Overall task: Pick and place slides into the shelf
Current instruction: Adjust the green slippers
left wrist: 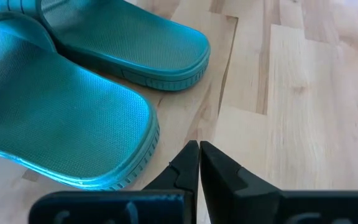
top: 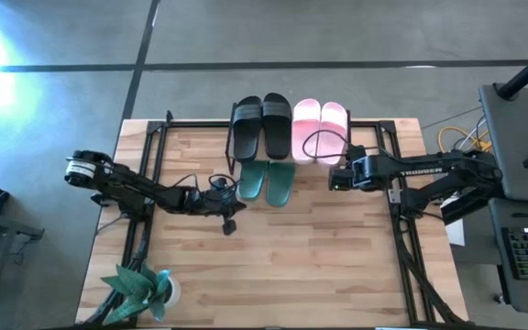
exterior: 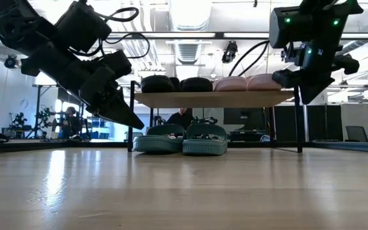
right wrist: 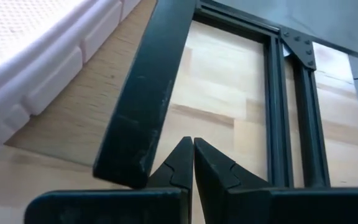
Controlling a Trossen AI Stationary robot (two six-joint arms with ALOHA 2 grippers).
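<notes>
Nearest the camera: the left gripper (left wrist: pixel 199 163) is sitting just off the heels of the teal-green pair (left wrist: pixel 61 93), with its fingers pressed together and holding nothing; you are seeing bare tabletop (left wrist: pixel 303 93) past its tips.
Teal-green pair: both slides (top: pixel 267 181) are lying side by side on the table, tucked at the near edge of the shelf (exterior: pixel 213 99), partly under its plank.
Shelf top: the black pair (top: pixel 262 126) is sitting on the left half and the light pink pair (top: pixel 319 126) on the right half, so you are looking at a plank that is already filling up.
Right gripper: it (right wrist: pixel 193 160) is hovering at the right end of the shelf, fingers pressed together and empty, close beside a black leg (right wrist: pixel 143 93) and the pink soles (right wrist: pixel 36 56).
Risk, right side: if you are swinging that arm leftward, it is likely clipping the leg or nudging the pink slides off the plank.
Risk, left side: if you are pushing forward with the fingers together, you are probably shoving the teal slides further under rather than gripping one.
Hard to make out: the low view is hiding how far under the plank the teal pair reaches.
</notes>
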